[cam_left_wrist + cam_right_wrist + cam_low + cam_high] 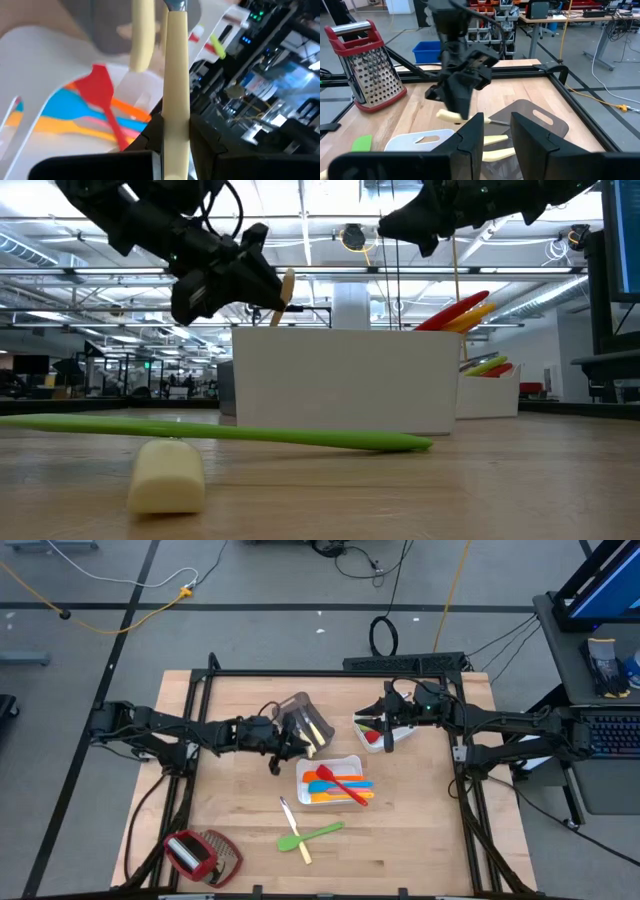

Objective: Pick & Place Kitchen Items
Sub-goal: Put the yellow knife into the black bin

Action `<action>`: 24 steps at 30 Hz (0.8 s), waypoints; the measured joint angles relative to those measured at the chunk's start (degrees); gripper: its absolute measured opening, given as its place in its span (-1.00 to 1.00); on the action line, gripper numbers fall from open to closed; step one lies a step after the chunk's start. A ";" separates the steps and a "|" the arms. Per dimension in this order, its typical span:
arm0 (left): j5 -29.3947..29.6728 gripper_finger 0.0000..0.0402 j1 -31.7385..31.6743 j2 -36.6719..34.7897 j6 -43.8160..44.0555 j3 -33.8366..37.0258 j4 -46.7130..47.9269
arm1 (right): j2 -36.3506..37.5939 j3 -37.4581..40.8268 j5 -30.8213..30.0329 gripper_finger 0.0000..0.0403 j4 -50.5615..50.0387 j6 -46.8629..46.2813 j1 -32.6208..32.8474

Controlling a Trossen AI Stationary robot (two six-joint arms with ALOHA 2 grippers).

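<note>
Pale-handled knife [176, 90] clamped in the left gripper [283, 748], lifted off the surface [400, 840] between the grey tray [300, 712] and the white tray [335, 762], probably for transfer between them. Two pale handles remain in the grey tray. Coloured spatulas [340, 788] lie flat in the white tray; a green spatula [318, 834] and another knife [294, 828] lie loose at 6 o'clock of it. The right gripper [495, 131], fingers apart and empty, hovers over a second white tray [398, 735] at 1 o'clock. A grater [195, 854] sits at the surface's 7 o'clock corner; open room lies toward 5 o'clock.
</note>
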State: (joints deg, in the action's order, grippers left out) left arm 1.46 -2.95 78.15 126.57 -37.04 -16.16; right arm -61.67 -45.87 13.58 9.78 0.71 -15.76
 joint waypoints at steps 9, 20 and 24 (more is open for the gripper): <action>-4.48 -0.77 -5.90 0.00 -0.16 0.00 2.94 | -0.02 0.01 0.02 -0.56 -1.60 0.09 0.00; -4.43 -0.70 -8.99 0.59 -2.37 0.00 4.09 | 0.00 0.02 0.02 -0.56 -1.53 0.17 0.00; -4.43 -0.44 -9.04 0.59 -3.83 0.00 4.22 | 0.00 0.01 0.00 -0.56 -1.50 0.17 0.01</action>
State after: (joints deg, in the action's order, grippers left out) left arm -2.96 -11.99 78.74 122.74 -37.04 -11.94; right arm -61.67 -45.86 13.58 8.28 0.89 -15.75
